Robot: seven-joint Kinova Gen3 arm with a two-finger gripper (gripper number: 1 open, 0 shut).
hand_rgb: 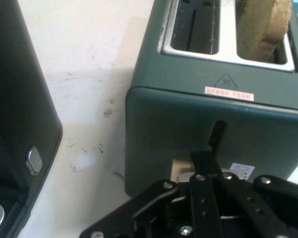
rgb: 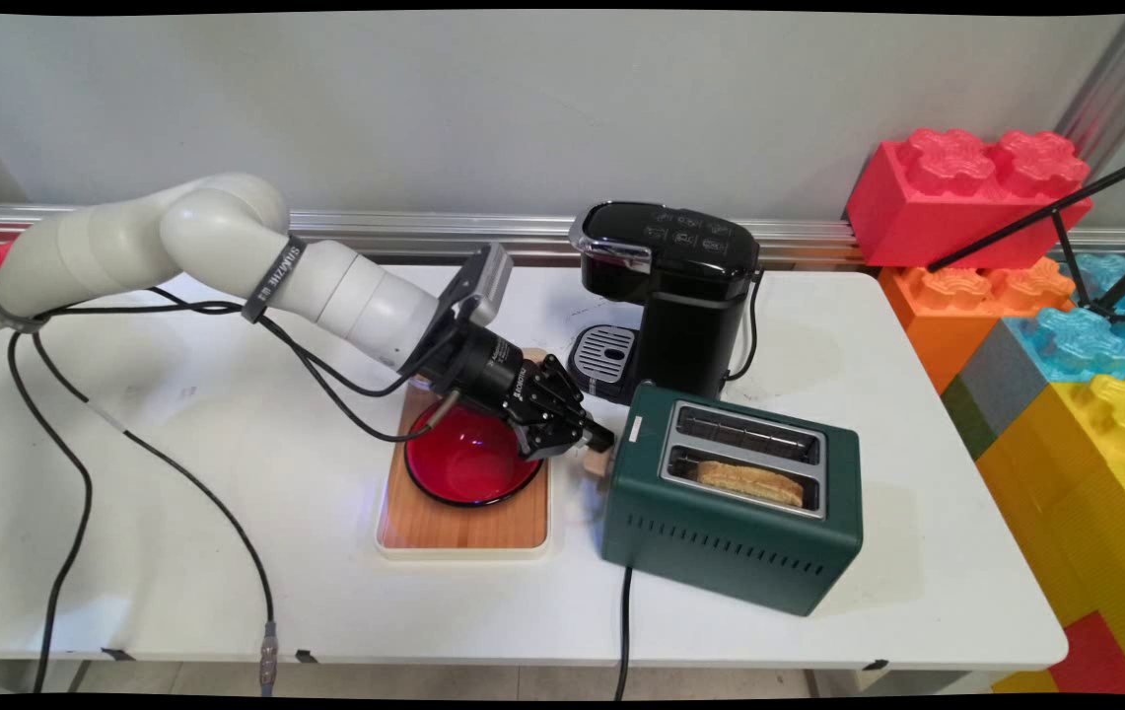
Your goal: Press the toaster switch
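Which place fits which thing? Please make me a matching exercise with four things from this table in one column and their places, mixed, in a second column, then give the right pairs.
Things:
1. slice of toast
2. red bowl
3. coffee machine
4. gripper

Places:
A. on the wooden board
B. at the end face of the green toaster, by its lever
C. in the toaster's near slot
D. behind the toaster, towards the wall

Pairs: 1-C, 2-A, 3-D, 4-B
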